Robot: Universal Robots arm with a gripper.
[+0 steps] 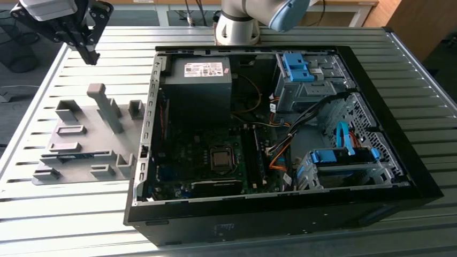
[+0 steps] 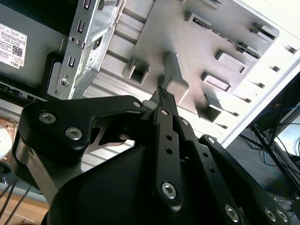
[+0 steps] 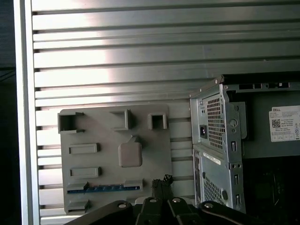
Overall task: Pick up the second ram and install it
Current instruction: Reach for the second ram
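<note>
**Tool (image 1: 89, 57) hangs empty over the worktop (image 1: 107, 69) while the second ram (image 1: 71, 156) sits in its fixture.**
The tool's fingers look pressed together with nothing between them, high above the grey fixture (image 1: 85, 120) and well apart from the ram. The ram stands on edge in a narrow slot at the fixture's end away from the tool, probably so its place is fixed and its upper edge is free for a pinch. In the first wrist view it shows as a long, thin blue-green strip (image 3: 105, 188). The open PC case (image 1: 389, 115) lies just beside the fixture.
</note>
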